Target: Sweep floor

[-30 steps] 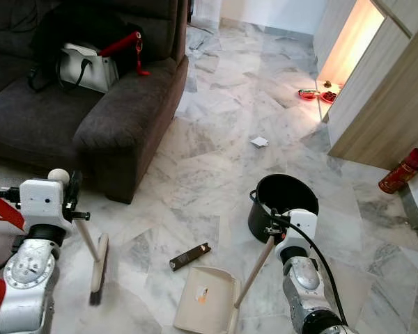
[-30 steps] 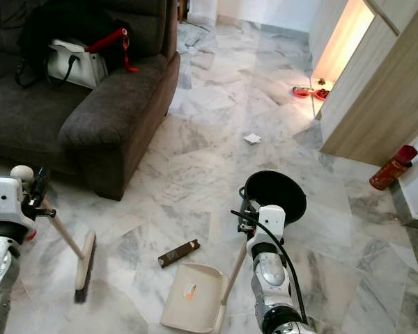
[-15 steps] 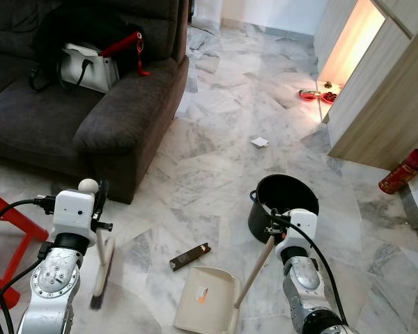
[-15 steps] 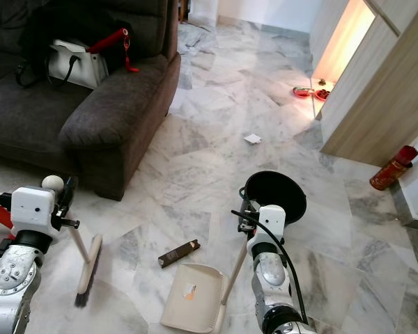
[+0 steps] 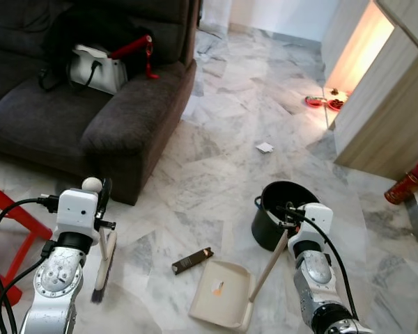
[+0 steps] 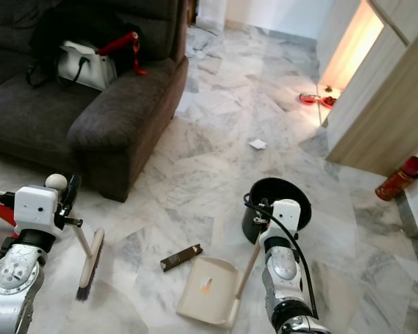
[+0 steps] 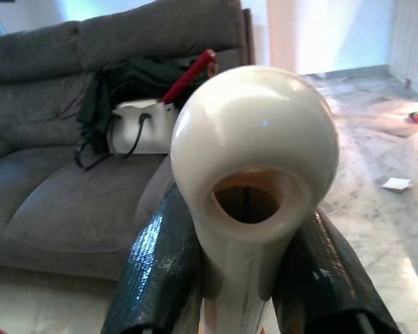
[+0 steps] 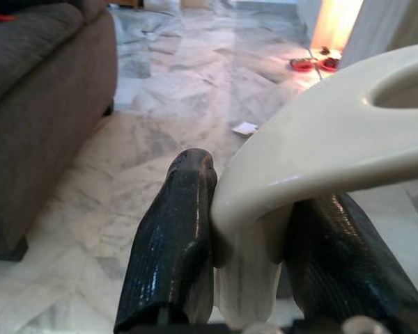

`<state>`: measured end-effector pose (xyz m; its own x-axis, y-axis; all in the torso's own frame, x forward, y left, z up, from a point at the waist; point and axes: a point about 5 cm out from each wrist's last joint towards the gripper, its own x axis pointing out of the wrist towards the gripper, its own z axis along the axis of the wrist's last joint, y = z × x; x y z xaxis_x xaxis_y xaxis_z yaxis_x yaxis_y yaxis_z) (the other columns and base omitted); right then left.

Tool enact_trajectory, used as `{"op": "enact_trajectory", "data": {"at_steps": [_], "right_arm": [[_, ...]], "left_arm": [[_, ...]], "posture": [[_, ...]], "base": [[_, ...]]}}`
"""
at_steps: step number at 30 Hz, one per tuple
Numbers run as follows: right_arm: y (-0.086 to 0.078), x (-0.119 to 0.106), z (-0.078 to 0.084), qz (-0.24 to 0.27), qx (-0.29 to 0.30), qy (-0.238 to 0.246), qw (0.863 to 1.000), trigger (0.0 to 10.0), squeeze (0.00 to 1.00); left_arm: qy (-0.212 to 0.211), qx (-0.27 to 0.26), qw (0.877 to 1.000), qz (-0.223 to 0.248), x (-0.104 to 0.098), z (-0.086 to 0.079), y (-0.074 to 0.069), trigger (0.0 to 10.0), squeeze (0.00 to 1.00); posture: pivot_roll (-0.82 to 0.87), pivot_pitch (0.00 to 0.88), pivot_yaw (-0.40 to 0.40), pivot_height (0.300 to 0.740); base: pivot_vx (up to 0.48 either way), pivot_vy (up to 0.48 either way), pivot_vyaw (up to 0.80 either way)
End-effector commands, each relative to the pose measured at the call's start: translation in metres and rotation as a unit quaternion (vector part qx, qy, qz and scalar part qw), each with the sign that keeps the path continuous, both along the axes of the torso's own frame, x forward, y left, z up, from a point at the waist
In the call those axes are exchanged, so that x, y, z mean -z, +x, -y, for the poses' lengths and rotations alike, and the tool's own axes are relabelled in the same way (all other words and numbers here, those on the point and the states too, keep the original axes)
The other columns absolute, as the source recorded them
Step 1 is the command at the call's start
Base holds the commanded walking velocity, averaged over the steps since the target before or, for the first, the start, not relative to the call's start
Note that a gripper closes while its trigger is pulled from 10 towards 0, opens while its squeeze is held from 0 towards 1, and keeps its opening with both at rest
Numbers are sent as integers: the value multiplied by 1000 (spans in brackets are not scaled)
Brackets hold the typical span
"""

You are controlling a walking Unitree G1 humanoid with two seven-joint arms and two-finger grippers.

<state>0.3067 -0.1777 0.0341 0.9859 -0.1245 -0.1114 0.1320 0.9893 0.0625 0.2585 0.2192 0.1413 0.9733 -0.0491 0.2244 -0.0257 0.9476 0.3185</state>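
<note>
Left claw (image 7: 247, 278) clenched around the cream handle of a broom (image 5: 103, 259), one black finger (image 7: 157, 268) pressed to each side just under the rounded knob with its hanging hole. Below that claw, broom head resting on the marble floor (image 5: 216, 160), bristles down, handle slanting up to the grip. Beyond and to the left of the left claw, a dark grey sofa (image 5: 118, 118) carrying a white handbag (image 5: 96, 69) with a red strap. Further left, part of a red stool (image 5: 7, 223) and a black cable.

Right claw (image 8: 254, 271) grasping the handle of a cream dustpan (image 5: 223, 300), black fingers (image 8: 174, 243) closed tight on either side below the looped end. Pan lying flat on the floor, down and to the left of the right claw, a small orange scrap inside it. Between the two claws, just left of the pan, a dark brown wrapper (image 5: 192, 260) lying on the tiles. Right beside the right claw, immediately ahead, a black bucket (image 5: 279, 219). Well ahead, a small white paper scrap (image 5: 265, 147); further off, red bowls (image 5: 326, 103) by a lit wooden cabinet (image 5: 383, 104). Far right, a red canister (image 5: 407, 182) near the wall.
</note>
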Motion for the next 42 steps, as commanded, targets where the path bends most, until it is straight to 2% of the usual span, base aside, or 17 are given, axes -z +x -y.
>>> {"op": "enact_trajectory", "data": {"at_steps": [1,12,20,32,36,42], "right_arm": [[6,-12,2,33,6,2,999,10000,0],[7,-13,1,33,6,3,999,10000,0],[7,-12,1,33,7,3,999,10000,0],[5,-9,0,28,8,3,1000,10000,0],[3,-7,0,24,8,1,1000,10000,0],[-1,-3,-1,23,14,5,1000,10000,0]], "left_arm": [[10,7,1000,23,-7,4,1,10000,0],[13,10,1000,26,-9,3,1,10000,0],[13,25,999,22,-8,4,0,10000,0],[21,34,999,8,-4,-3,1,10000,0],[30,49,998,-12,-1,-7,5,10000,0],[37,59,997,-14,-2,-7,7,10000,0]], "posture": [[145,64,-139,740],[150,68,-142,740],[151,70,-140,740],[150,73,-141,740],[153,76,-139,740],[154,84,-125,740]], "base": [[364,0,0],[399,0,0],[0,0,0],[0,0,0],[0,0,0],[0,0,0]]}}
